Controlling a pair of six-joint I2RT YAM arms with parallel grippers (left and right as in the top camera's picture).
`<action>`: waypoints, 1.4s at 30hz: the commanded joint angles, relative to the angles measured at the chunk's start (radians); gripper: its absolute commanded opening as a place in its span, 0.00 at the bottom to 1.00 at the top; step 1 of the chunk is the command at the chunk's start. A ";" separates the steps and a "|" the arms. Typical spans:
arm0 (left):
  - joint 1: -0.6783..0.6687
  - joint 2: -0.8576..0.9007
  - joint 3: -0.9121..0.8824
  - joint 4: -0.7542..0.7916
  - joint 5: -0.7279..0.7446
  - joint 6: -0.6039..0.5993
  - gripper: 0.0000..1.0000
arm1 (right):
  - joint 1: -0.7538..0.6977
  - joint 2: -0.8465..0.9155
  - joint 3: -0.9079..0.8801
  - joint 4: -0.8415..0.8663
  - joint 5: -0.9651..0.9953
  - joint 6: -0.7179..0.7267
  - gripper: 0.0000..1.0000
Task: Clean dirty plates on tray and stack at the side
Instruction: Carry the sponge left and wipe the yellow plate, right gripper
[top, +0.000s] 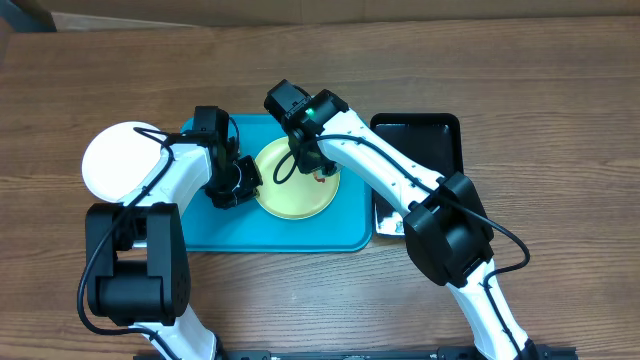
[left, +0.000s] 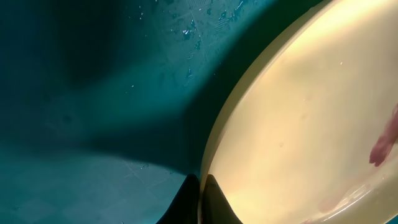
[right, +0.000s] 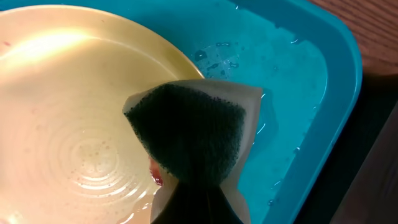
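Overhead: 1 yellow-green plate (top: 290, 195) is rim-pinched by the left gripper (top: 248, 180), 1 sponge (right: 186, 134) clamped in the down-bent right gripper (top: 320, 170); 1 white plate (top: 115, 160) is seen outside both jaws.

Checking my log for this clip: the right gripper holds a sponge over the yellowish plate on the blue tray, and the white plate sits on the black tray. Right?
No. The white plate lies on the wooden table, left of the blue tray, not on the black tray; the overhead view shows it. The rest stands.

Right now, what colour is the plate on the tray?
The plate is pale yellow, with a reddish smear by the sponge; clearest in the right wrist view.
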 joint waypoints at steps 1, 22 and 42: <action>-0.013 -0.018 -0.004 -0.003 -0.025 0.005 0.04 | -0.003 0.002 0.014 0.002 0.000 0.017 0.04; -0.013 -0.018 -0.004 -0.004 -0.025 0.007 0.04 | -0.003 0.002 -0.240 0.195 -0.162 0.024 0.04; -0.013 -0.018 -0.004 0.005 -0.025 0.027 0.04 | -0.003 0.002 -0.240 0.243 -0.557 0.023 0.04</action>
